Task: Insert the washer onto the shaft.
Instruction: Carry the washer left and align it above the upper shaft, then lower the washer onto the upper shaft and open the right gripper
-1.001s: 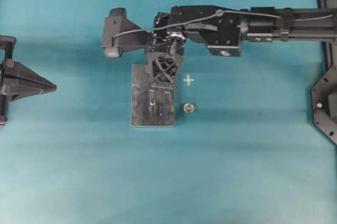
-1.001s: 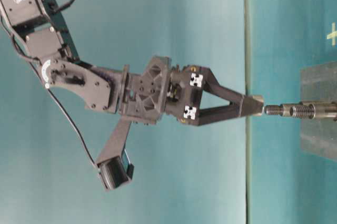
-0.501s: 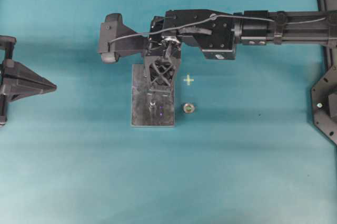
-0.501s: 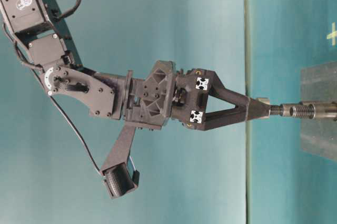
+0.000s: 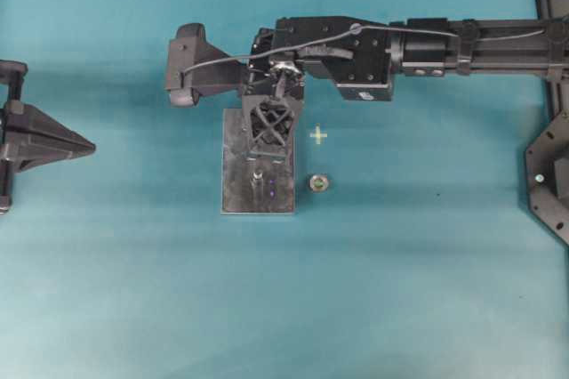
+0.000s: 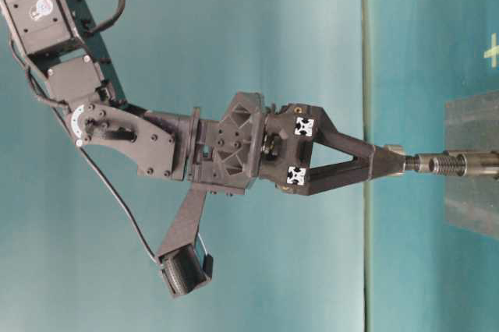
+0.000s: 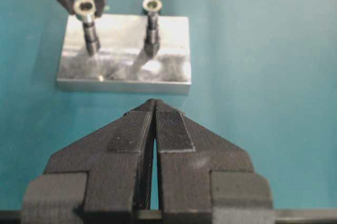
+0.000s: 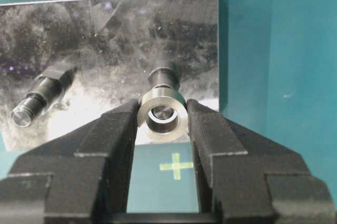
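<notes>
The right gripper [image 8: 162, 116], clamping the washer [image 8: 162, 114], is lower than before: the washer, earlier just above the shaft [image 8: 162, 77] tip, now sits over the shaft's threaded top.

1. The washer [image 8: 162, 114] is bright, brushed-looking metal with a smooth bore.
2. The base plate [image 8: 105, 34] is polished metal, mottled and finely scratched.
3. The shaft [image 7: 90, 27] is dull grey metal, threaded.
4. The left gripper [image 7: 154, 109] pads are matt black, finely ribbed plastic.
5. The table surface [image 5: 400, 290] is matt teal.
</notes>
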You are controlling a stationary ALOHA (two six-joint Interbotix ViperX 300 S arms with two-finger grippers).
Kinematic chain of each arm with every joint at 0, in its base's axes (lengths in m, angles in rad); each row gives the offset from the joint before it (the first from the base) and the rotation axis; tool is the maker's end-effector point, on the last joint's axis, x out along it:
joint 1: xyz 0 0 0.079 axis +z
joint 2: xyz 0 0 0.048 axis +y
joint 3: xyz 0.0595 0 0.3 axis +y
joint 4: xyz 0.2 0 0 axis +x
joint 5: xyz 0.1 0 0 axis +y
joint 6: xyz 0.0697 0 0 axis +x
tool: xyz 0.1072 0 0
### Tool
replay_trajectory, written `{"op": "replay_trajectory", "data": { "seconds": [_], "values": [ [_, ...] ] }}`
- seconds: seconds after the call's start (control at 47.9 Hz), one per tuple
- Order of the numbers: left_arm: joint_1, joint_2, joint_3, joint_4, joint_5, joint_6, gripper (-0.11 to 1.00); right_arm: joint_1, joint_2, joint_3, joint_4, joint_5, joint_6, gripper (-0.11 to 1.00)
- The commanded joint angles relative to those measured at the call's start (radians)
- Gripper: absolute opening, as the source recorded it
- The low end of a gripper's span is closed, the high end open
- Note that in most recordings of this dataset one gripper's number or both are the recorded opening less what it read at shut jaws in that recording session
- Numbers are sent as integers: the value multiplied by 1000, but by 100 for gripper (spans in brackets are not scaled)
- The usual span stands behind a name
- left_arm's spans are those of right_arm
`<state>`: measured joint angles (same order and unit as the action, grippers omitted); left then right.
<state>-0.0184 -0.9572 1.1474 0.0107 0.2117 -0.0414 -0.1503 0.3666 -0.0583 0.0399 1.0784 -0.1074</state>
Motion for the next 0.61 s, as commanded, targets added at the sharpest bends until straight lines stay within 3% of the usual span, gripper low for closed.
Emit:
{"op": "replay_trajectory", "data": {
  "seconds": [0.0,0.042,0.167,0.23,0.584],
  "values": [
    [2,8,-11,2,-5,-2,0,-5,-17,-32,0,6,-2,34],
    [2,8,-12,2,-5,-2,0,-8,-15,-35,2,17,0,40],
    [2,8,-14,2,-5,-2,0,-11,-14,-38,2,41,2,75],
    [2,8,-14,0,-5,-2,0,-11,-17,-38,2,41,-2,87],
    [2,6,-14,0,-5,-2,0,-12,-38,-31,3,46,11,86]
  ]
}}
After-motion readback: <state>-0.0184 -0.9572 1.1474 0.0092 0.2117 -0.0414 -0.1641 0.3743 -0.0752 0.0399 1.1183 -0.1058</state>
